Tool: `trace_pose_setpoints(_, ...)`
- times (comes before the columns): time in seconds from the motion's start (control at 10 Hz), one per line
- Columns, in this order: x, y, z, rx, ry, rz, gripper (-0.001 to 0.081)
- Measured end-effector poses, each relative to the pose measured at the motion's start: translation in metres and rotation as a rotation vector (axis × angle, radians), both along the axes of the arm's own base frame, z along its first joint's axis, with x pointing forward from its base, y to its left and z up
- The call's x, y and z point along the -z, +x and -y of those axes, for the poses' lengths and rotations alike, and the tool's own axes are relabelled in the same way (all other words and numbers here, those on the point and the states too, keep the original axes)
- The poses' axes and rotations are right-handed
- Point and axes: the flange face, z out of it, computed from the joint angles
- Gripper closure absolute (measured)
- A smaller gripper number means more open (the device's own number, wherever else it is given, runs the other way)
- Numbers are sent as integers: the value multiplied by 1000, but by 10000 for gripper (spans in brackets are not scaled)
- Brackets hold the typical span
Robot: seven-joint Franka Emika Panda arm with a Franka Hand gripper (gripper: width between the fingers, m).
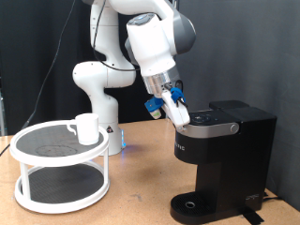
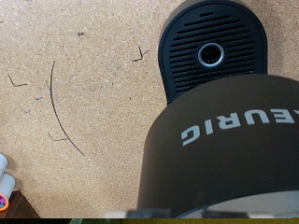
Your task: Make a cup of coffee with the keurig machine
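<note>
Wooden tabletop | my gripper is hovering at keurig machine lid, opening unclear, holding nothing visible | cup is sitting on white stand

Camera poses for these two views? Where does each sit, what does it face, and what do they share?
Exterior view: off the arm, slightly above the table, side-on to the white arm, gripper at the lid of the boxy black keurig machine, small white ceramic cup on the white two-tier stand.
Wrist view: on the hand, looking straight down over the machine; fingers not visible.
Shared: the machine and its round drip tray.
</note>
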Motion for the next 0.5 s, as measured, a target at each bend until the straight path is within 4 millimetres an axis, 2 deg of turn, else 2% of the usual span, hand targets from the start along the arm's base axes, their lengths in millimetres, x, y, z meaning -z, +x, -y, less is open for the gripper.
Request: trace_pose_setpoints(0.5, 2, -2, 5, -61, 62, 35, 806)
